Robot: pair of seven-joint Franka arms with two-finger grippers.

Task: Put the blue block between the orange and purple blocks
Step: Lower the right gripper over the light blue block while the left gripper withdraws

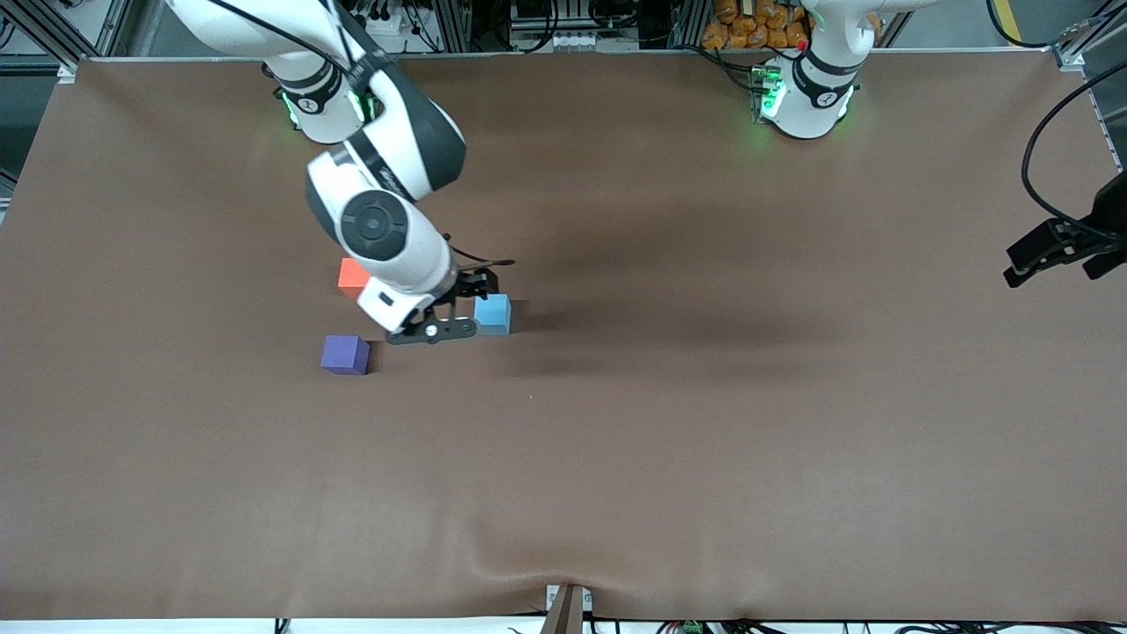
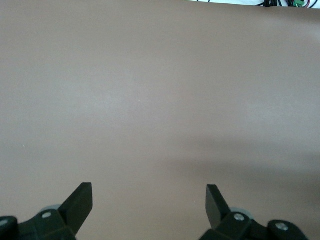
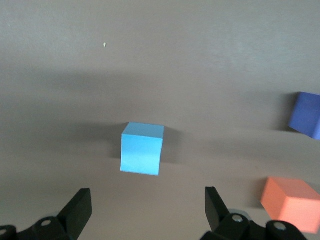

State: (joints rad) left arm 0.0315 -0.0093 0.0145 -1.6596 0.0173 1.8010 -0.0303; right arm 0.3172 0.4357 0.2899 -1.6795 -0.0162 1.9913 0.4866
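Hovering spread wide, right end effector (image 1: 471,304) empty beside blue block (image 1: 493,314), left end effector (image 1: 1061,255) parted, waiting.

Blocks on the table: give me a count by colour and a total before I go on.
Blue block: 1
Orange block: 1
Purple block: 1
Total: 3 blocks, all resting on the table, none held.
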